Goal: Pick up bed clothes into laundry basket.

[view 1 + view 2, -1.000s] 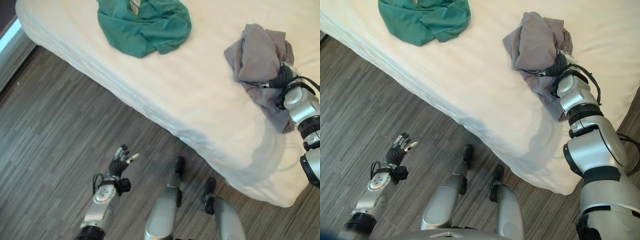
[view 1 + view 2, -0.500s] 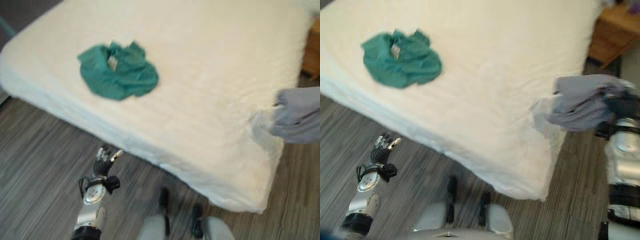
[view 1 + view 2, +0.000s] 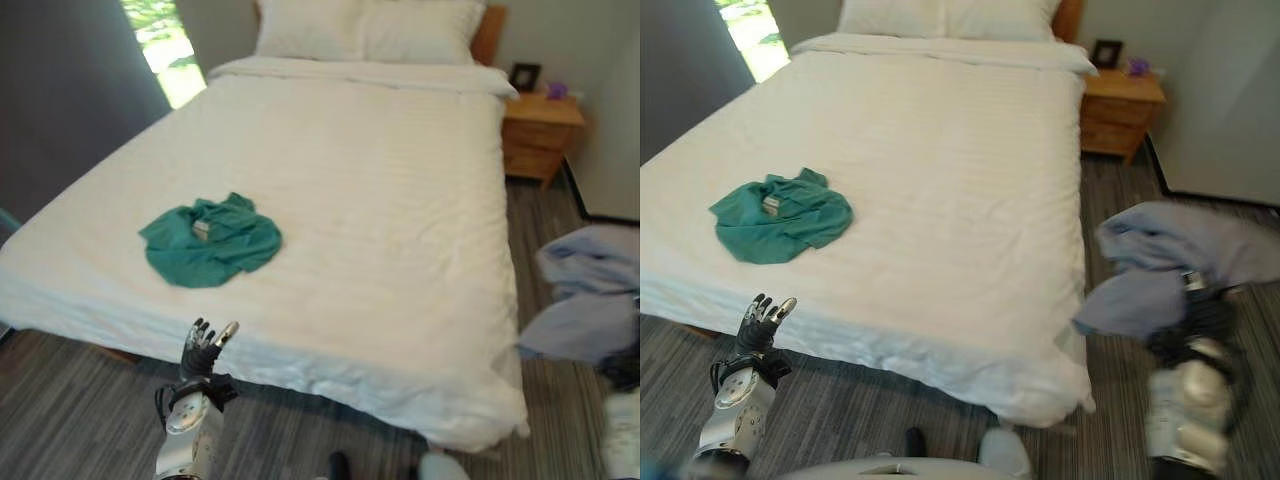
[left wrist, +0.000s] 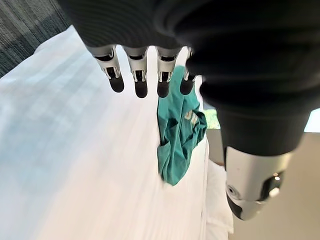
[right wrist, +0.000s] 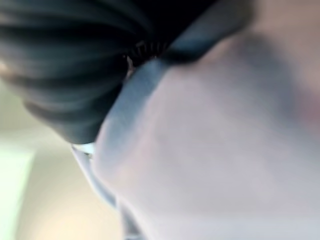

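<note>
A crumpled grey garment (image 3: 1180, 262) hangs in the air off the bed's right side, above the floor, bunched over my right hand (image 3: 1202, 322), which is shut on it. In the right wrist view the grey cloth (image 5: 215, 150) lies right against the hand's dark cover. A green garment (image 3: 210, 242) lies rumpled on the white bed (image 3: 400, 200), near its left front part. My left hand (image 3: 203, 346) is held up in front of the bed's near edge, open, its fingers (image 4: 137, 76) straight and holding nothing, with the green garment (image 4: 177, 135) beyond them.
Two white pillows (image 3: 370, 25) lie at the head of the bed. A wooden nightstand (image 3: 1120, 108) with a small picture frame (image 3: 523, 75) stands to the right of the bed. Grey wood floor (image 3: 890, 405) runs along the bed's front and right sides.
The camera has tilted up, so the whole bed now shows. My right hand has pulled the grey garment off the bed to beyond its right side. The left hand stays open.
</note>
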You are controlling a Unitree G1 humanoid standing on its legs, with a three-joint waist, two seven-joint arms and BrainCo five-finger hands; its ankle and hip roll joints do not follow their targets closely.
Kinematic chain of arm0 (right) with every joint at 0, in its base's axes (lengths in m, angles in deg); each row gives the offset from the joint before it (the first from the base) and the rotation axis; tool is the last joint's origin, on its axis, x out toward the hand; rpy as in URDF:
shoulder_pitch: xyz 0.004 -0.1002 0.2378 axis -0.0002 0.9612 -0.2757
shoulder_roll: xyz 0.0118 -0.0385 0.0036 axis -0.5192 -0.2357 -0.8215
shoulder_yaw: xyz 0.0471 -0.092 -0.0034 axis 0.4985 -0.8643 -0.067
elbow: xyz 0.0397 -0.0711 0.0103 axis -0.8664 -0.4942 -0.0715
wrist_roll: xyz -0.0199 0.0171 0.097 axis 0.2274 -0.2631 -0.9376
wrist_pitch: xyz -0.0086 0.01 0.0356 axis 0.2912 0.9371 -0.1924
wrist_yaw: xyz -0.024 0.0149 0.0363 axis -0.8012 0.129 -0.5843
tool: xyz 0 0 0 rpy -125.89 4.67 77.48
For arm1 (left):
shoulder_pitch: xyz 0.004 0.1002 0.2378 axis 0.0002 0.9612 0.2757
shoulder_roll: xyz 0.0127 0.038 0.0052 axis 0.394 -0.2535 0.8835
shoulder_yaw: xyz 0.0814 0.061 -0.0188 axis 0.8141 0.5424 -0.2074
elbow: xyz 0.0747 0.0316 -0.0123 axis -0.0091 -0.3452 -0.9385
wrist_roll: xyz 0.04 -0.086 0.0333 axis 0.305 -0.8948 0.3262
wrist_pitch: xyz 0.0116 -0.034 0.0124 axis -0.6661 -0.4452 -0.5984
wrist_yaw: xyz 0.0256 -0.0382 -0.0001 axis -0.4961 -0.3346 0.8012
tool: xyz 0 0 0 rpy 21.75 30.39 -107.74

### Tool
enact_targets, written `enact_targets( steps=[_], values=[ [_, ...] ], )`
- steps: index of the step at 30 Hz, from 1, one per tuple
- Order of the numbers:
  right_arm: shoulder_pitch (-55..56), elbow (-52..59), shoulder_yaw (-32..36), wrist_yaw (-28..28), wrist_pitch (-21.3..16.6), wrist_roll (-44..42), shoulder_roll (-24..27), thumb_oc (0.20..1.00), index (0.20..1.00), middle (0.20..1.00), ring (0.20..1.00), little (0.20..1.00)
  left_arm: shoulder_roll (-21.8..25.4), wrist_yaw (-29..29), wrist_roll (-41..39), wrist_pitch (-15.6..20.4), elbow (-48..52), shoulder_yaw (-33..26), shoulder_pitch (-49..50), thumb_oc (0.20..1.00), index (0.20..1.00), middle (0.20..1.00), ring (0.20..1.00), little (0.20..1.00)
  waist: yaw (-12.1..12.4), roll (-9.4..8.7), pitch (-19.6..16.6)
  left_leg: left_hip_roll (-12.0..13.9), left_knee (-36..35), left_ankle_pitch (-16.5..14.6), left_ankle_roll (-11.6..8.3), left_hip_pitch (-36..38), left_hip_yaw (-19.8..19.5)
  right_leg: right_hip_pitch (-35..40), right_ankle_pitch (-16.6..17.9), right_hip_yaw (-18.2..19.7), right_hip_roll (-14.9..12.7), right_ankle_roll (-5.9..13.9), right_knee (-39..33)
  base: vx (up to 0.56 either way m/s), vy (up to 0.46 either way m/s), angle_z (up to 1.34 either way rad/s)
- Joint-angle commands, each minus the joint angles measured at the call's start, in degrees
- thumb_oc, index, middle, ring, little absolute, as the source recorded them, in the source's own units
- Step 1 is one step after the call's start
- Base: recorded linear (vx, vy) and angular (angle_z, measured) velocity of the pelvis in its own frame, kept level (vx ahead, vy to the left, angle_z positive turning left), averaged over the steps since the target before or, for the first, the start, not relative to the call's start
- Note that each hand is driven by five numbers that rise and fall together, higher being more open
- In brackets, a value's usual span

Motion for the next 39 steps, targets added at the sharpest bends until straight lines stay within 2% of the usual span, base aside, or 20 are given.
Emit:
enact_targets(
  steps=[1, 3, 7, 9, 10, 11, 14, 16, 17, 19, 21, 26, 29, 31, 32, 33, 35, 36, 37, 39],
  values=[
    [-4.3, 0.6, 0.6, 3.3, -7.3, -13.7, -4.1, 0.200, 0.200, 0.200, 0.200, 0.200, 2.6, 0.6, 0.8, 2.9, 2.1, -4.6, -1.0, 1.000, 1.000, 1.000, 1.000, 1.000, -0.6, -4.08, 1.6, 1.0, -0.5, -5.7, -1.65, 5.7, -2.7, -3.7, 15.6, -3.3, 0.8, 0.63, -19.6, 0.13, -0.050, -0.01],
    [-5.2, 0.1, -1.3, 2.9, -7.8, -12.7, -2.0, 0.200, 0.200, 0.200, 0.200, 0.200, 2.9, 1.6, 0.7, 3.3, 2.2, -4.9, -1.2, 1.000, 1.000, 1.000, 1.000, 1.000, -0.4, -4.58, 0.8, 1.0, -0.5, -6.3, -2.05, 6.2, -2.8, -2.6, 15.8, -5.3, 2.2, -0.36, -24.2, 0.20, -0.099, -0.08],
    [-6.0, 1.1, -3.1, 2.7, -7.9, -13.1, -1.2, 0.200, 0.200, 0.200, 0.200, 0.200, 2.9, 2.0, 0.8, 3.9, 2.1, -5.1, -1.4, 1.000, 1.000, 1.000, 1.000, 1.000, 0.6, -5.03, -1.0, 2.5, 1.0, -6.5, -3.30, 7.1, -2.5, 4.1, 14.0, -3.4, 5.8, -2.07, -29.8, 0.16, -0.156, 0.03],
    [-8.4, 1.3, -3.8, 1.4, -8.8, -13.1, 0.6, 0.200, 0.200, 0.200, 0.200, 0.200, 2.0, 3.0, -2.3, 5.0, 3.0, -5.2, -1.5, 1.000, 1.000, 1.000, 1.000, 1.000, 1.9, -5.57, -1.2, 5.4, 13.7, -7.1, -4.72, 2.8, -1.7, 6.7, 13.3, -3.3, 6.9, -3.53, -31.4, 0.14, -0.315, -0.04],
    [-9.5, 1.4, -4.7, 0.2, -9.2, -10.6, 3.0, 0.200, 0.200, 0.200, 0.200, 0.200, 1.4, 2.4, -2.9, 5.2, 3.1, -3.2, -2.1, 1.000, 1.000, 1.000, 1.000, 1.000, 3.2, -5.92, 0.6, 6.8, 28.7, -4.0, -6.21, -3.3, -2.0, 10.2, 12.0, -3.8, 7.1, -5.75, -32.5, 0.05, -0.331, -0.14],
    [-10.0, 1.4, -4.8, -0.6, -8.7, -9.3, 3.8, 0.200, 0.200, 0.200, 0.200, 0.200, 1.1, 2.5, -2.6, 5.2, 2.9, -2.4, -2.6, 1.000, 1.000, 1.000, 1.000, 1.000, 3.8, -5.98, 1.7, 5.9, 35.2, -2.9, -6.50, -6.9, -4.0, 11.5, 11.6, -4.1, 7.4, -6.87, -33.3, 0.03, -0.215, 0.10],
    [-10.5, 2.8, -5.3, -0.7, -8.7, -11.4, 2.6, 0.200, 0.200, 0.200, 0.200, 0.200, -0.2, 3.1, -3.8, 4.7, 1.7, -0.9, -3.1, 1.000, 1.000, 1.000, 1.000, 1.000, 5.2, -5.62, 2.5, 2.8, 29.7, -2.5, -5.61, -13.1, -7.6, 14.5, 10.6, -2.7, 6.3, -6.57, -35.6, 0.14, 0.014, 0.40],
    [-9.1, 3.3, -5.1, 0.1, -8.0, -9.3, 3.1, 0.200, 0.200, 0.200, 0.200, 0.200, 0.0, 2.3, -2.6, 4.4, 2.0, -0.4, -2.3, 1.000, 1.000, 1.000, 1.000, 1.000, 5.9, -3.93, 1.7, 3.4, 16.5, 0.0, -5.32, -13.7, -8.4, 15.3, 9.0, -2.3, 6.5, -5.90, -35.4, 0.26, 0.135, 0.10],
    [-9.1, 3.2, -5.0, 0.1, -8.1, -9.3, 3.3, 0.200, 0.200, 0.200, 0.200, 0.200, -0.1, 2.3, -2.6, 4.4, 1.9, -0.3, -2.3, 1.000, 1.000, 1.000, 1.000, 1.000, 5.9, -3.97, 1.6, 3.2, 15.1, 0.7, -5.39, -13.1, -8.4, 15.3, 8.9, -2.4, 6.3, -5.93, -35.3, 0.18, 0.129, -0.14],
    [-9.2, 2.7, -4.7, -0.6, -8.0, -9.0, 4.7, 0.200, 0.200, 0.200, 0.200, 0.200, -1.3, 2.7, -3.2, 4.7, 0.8, 0.3, -2.6, 1.000, 1.000, 1.000, 1.000, 1.000, 5.9, -2.32, 1.7, 6.8, 5.9, 7.8, -7.83, -14.8, -9.1, 17.3, 7.6, -1.7, 5.0, -5.15, -35.5, 0.24, 0.267, 0.44],
    [-9.2, 3.5, -3.8, -1.1, -7.9, -8.0, 5.3, 0.200, 0.200, 0.200, 0.200, 0.200, -1.6, 3.2, -3.3, 5.2, 1.0, -0.4, -2.6, 1.000, 1.000, 1.000, 1.000, 1.000, 6.0, -2.45, 2.1, 9.7, 3.1, 9.5, -9.67, -15.4, -11.0, 18.0, 6.9, 0.2, 2.2, -4.15, -34.6, 0.25, 0.308, 0.18],
    [-10.2, 3.8, -2.3, -1.7, -7.7, -4.2, 8.0, 0.200, 0.200, 0.200, 0.200, 0.200, -1.3, 4.0, -5.2, 7.5, 2.9, -3.5, -1.9, 1.000, 1.000, 1.000, 1.000, 1.000, 6.0, -1.03, 1.6, 21.4, 3.5, 13.9, -12.61, -11.1, -20.0, 15.2, 4.3, 8.4, -2.8, -1.25, -29.1, 0.21, 0.388, -0.63],
    [-10.4, 3.8, -2.2, -1.8, -7.7, -4.7, 8.2, 0.200, 0.200, 0.200, 0.200, 0.200, -1.1, 4.5, -6.2, 8.0, 3.9, -4.6, -1.9, 1.000, 1.000, 1.000, 1.000, 1.000, 5.2, -1.24, 1.0, 24.1, 6.0, 14.9, -13.03, -8.6, -23.5, 13.4, 3.5, 11.7, -5.0, 0.35, -27.1, 0.15, 0.379, -0.73],
    [-9.7, 4.2, -1.8, -0.9, -7.5, -5.5, 7.9, 0.200, 0.200, 0.200, 0.200, 0.200, 0.5, 4.0, -6.5, 8.0, 4.7, -5.3, -2.3, 1.000, 1.000, 1.000, 1.000, 1.000, 4.2, -2.07, -0.3, 24.6, 12.9, 14.5, -14.38, -6.8, -27.8, 12.5, 5.0, 15.2, -8.8, 2.81, -26.9, 0.29, 0.659, -0.75],
    [-9.6, 4.3, -1.8, -0.5, -7.2, -5.6, 7.6, 0.200, 0.200, 0.200, 0.200, 0.200, 1.2, 3.5, -7.0, 8.0, 5.4, -5.8, -2.0, 1.000, 1.000, 1.000, 1.000, 1.000, 3.9, -2.05, -0.9, 23.8, 14.3, 10.7, -14.56, -6.4, -28.4, 12.1, 6.2, 16.3, -9.8, 3.74, -27.1, 0.29, 0.685, -0.66],
    [-9.0, 5.6, -1.1, 0.4, -6.6, -6.3, 6.5, 0.200, 0.200, 0.200, 0.200, 0.200, 2.9, 2.5, -6.8, 7.6, 6.2, -4.7, -3.0, 1.000, 1.000, 1.000, 1.000, 1.000, 3.0, -2.03, -2.0, 23.0, 13.0, 2.6, -15.25, -5.3, -24.9, 12.1, 8.9, 16.6, -12.6, 5.63, -27.6, 0.21, 0.678, -0.66],
    [-8.2, 5.6, -0.6, 0.5, -6.7, -6.5, 5.7, 0.200, 0.200, 0.200, 0.200, 0.200, 4.1, 2.2, -6.3, 7.4, 6.1, -3.7, -4.4, 1.000, 1.000, 1.000, 1.000, 1.000, 2.8, -2.47, -2.2, 22.5, 11.9, -0.4, -15.38, -4.9, -23.5, 12.1, 11.6, 16.6, -14.0, 5.63, -28.1, 0.11, 0.581, -0.48],
    [-6.6, 5.9, 0.0, -0.6, -5.9, -4.1, 5.1, 0.200, 0.200, 0.200, 0.200, 0.200, 6.9, 1.4, -3.8, 6.0, 4.3, 0.1, -8.5, 1.000, 1.000, 1.000, 1.000, 1.000, 1.4, -3.23, -1.9, 19.0, 9.2, -3.2, -14.14, -4.6, -22.1, 9.4, 22.1, 17.5, -16.9, 5.14, -25.1, 0.02, 0.456, -0.19],
    [-6.6, 6.0, 0.1, -0.6, -5.9, -4.1, 5.0, 0.200, 0.200, 0.200, 0.200, 0.200, 7.0, 1.4, -3.8, 6.0, 4.1, 0.2, -8.7, 1.000, 1.000, 1.000, 1.000, 1.000, 1.6, -3.50, -2.0, 18.7, 9.3, -3.2, -14.03, -4.8, -21.9, 9.1, 22.1, 17.8, -17.2, 5.24, -25.0, 0.00, 0.628, -0.03],
    [-7.0, 6.1, -1.5, -0.9, -7.1, -7.3, 2.0, 0.200, 0.200, 0.200, 0.200, 0.200, 8.0, 1.5, -2.2, 5.6, 4.6, 1.5, -9.7, 1.000, 1.000, 1.000, 1.000, 1.000, 1.0, -3.63, -1.0, 16.6, 8.4, -4.5, -12.23, -3.3, -20.3, 5.9, 32.6, 17.7, -17.8, 3.13, -24.1, -0.02, 0.468, 0.47]
  ],
)
